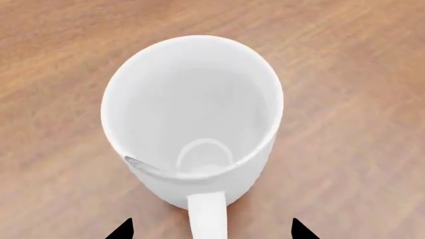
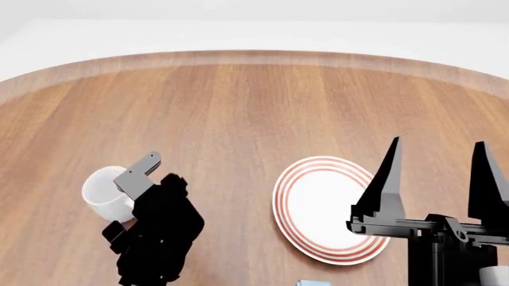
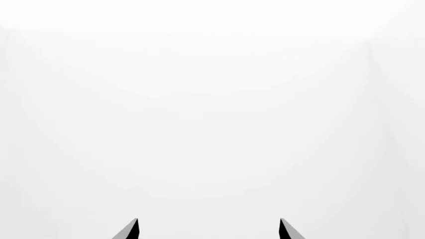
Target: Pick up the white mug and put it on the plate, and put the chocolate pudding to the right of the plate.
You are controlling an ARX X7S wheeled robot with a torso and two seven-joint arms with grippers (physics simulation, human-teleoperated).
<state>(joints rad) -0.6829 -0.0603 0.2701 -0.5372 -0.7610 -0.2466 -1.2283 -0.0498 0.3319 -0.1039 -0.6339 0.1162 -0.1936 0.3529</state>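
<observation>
Left end effector (image 1: pixel 211 230) spread wide over the mug (image 1: pixel 192 117), holding nothing. Right end effector (image 2: pixel 435 173) wide open too, empty, near the plate (image 2: pixel 322 208).

My head camera looks forward and down over the wooden tabletop (image 2: pixel 238 119), taking in both arms from well above. My left wrist camera sits close over the white mug (image 1: pixel 192 117), staring straight into it, with the handle running between the two fingers (image 1: pixel 123 230). That mug (image 2: pixel 107 190) is what it shares with the head view. My right wrist camera faces blank white past its fingers (image 3: pixel 129 230).
</observation>
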